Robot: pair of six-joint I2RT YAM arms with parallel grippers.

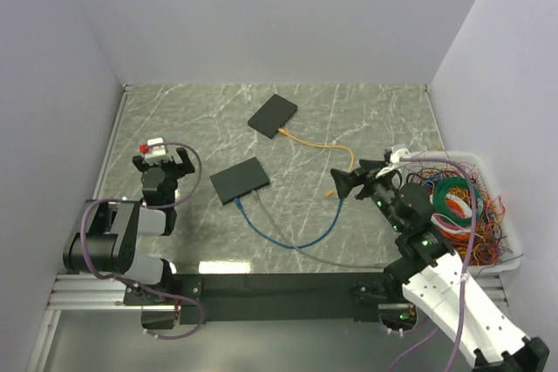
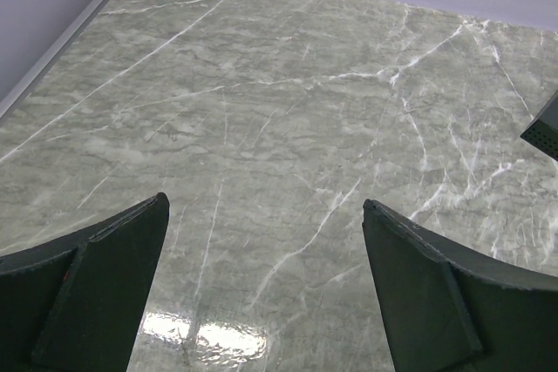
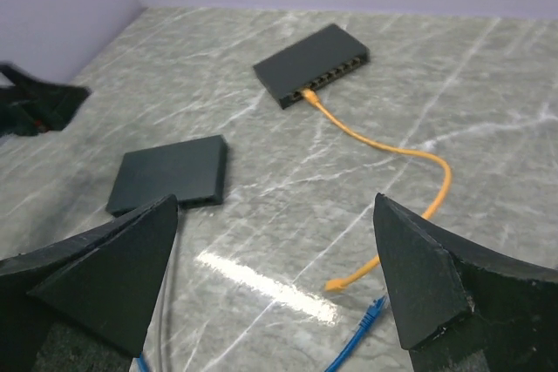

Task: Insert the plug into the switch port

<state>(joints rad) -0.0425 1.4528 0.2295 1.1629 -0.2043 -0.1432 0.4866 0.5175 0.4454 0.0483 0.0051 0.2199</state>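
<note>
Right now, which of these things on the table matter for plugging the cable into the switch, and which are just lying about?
For the job:
orange cable's loose plug
blue cable's loose plug
far switch
near switch
open left gripper
open right gripper

Just lying about:
white basket
tangled wires inside it

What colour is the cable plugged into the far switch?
The cable is orange, clearest in the right wrist view.

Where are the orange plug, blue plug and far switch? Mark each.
Orange plug point(image 3: 334, 285): right wrist view, loose end.
Blue plug point(image 3: 374, 308): right wrist view, connector body.
Far switch point(image 3: 307, 58): right wrist view, top face.
</note>
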